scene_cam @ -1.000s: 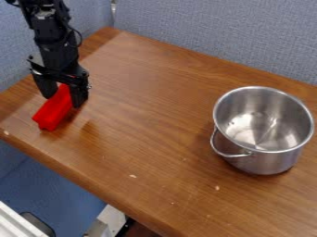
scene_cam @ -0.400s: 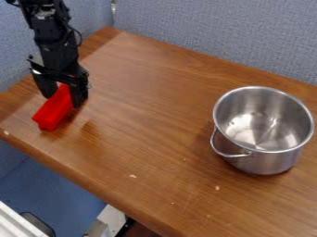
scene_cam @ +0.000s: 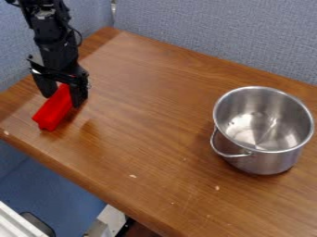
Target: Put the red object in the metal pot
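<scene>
Gripper (scene_cam: 59, 93) down low, jaws spread wide astride the upper end of the red object (scene_cam: 52, 112), gripping nothing; metal pot (scene_cam: 261, 129) well apart.

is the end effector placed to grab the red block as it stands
Probably yes: the open end effector points down over the far end of the red block, with nothing between them.
</scene>
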Robot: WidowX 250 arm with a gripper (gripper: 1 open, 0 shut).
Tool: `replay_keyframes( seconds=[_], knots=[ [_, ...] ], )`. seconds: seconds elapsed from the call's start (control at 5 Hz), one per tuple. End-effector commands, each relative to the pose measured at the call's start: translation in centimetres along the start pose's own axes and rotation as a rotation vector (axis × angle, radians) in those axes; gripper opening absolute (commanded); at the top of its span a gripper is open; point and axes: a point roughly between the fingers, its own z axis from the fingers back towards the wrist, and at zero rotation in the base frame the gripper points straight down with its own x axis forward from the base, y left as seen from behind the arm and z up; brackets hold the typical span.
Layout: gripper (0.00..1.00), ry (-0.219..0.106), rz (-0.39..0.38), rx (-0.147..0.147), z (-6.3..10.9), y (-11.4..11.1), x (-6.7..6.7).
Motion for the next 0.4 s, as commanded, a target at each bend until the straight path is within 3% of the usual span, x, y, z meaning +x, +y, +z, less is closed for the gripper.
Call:
replay_keyframes(
  seconds=[0.0, 0.2],
  knots=[
    [1.00, -0.043, -0.005, 0.026, 1.25, 0.39, 0.74],
    [1.00, -0.019, 0.005, 0.018, 0.53, 0.43, 0.52]
  ],
)
